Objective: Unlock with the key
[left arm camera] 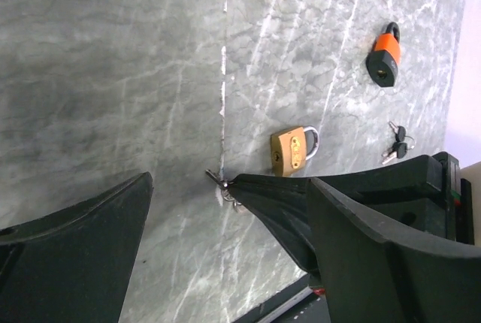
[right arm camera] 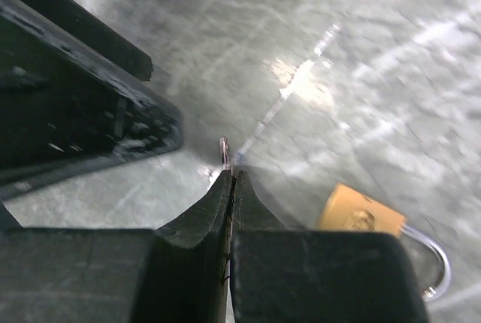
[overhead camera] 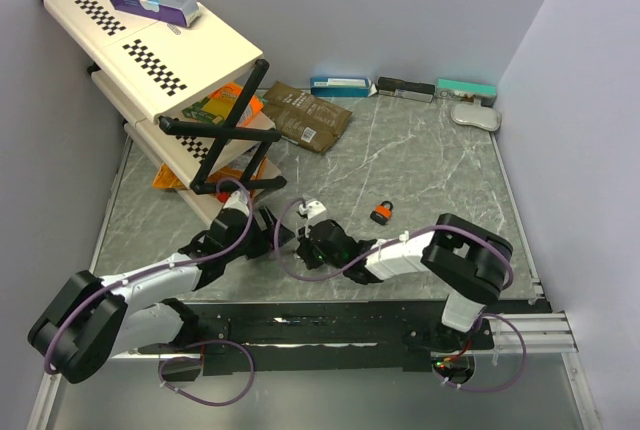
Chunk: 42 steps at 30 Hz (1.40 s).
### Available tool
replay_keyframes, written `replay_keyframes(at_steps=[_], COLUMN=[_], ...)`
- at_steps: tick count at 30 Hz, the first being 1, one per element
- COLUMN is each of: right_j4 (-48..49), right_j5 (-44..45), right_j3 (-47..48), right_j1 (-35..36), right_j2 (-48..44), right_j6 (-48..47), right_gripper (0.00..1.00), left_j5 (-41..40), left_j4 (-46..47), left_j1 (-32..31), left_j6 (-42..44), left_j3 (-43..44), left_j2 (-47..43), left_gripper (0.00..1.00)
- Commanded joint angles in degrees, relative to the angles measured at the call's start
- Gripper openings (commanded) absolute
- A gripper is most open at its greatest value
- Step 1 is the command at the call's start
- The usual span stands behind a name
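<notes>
Top view, arms: left gripper and right gripper meet near the front middle of the bench; what lies under them is hidden here
Top view, other lock: orange padlock lies apart, to the right of both grippers
Top view, rack: folding rack at the left rear; purple box on its top shelf; snack packets on the lower shelves
Left wrist, left gripper: spread wide, holding nothing
Left wrist, key: key pinched at the tip of the right gripper, between the left gripper's spread fingers
Left wrist, lock: brass padlock flat on the bench just beside that tip; its body-to-shackle axis runs across the view, shackle end away from the key; spare keys lie beyond it
Right wrist, right gripper: pressed tight on the key; only the key's end shows
Right wrist, relation: the brass padlock sits to the side of and behind the key's end, so the key probably has to swing round to the keyhole end; the right arm is nearer; the left is free to steady the lock
</notes>
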Motion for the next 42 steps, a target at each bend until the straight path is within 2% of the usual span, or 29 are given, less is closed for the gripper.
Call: replay_keyframes(at_steps=[1, 13, 21, 27, 33, 42], right_j4=[2.5, 3.4, 2.3, 1.8, 1.8, 2.3], right_j5=[-1.1, 0.4, 2.8, 3.6, 4.1, 4.3], right_j3=[-2.5, -10.0, -12.1, -13.4, -14.1, -14.6], right_j1=[-1.6, -3.8, -3.8, -3.9, -3.8, -3.9], right_j2=[-4.3, -19.1, -26.6, -30.9, -32.5, -33.4], right_j6=[3.2, 7.4, 8.5, 8.7, 9.1, 9.4], right_gripper=[0.00, 0.00, 0.00, 0.00, 0.00, 0.00], left_j5=[2.4, 8.1, 12.0, 16.0, 17.3, 18.3], left_j4=[5.7, 13.1, 16.0, 23.3, 26.3, 28.7], left_j1=[0.3, 0.3, 0.3, 0.2, -1.2, -2.8], left_j6=[-2.5, -2.2, -3.2, -6.7, -8.0, -9.4], left_j3=[2.7, 1.5, 3.8, 3.6, 5.0, 5.9], left_j2=[1.3, -2.9, -0.6, 3.9, 7.1, 10.4], left_gripper=[0.88, 0.85, 0.82, 0.76, 0.66, 0.57])
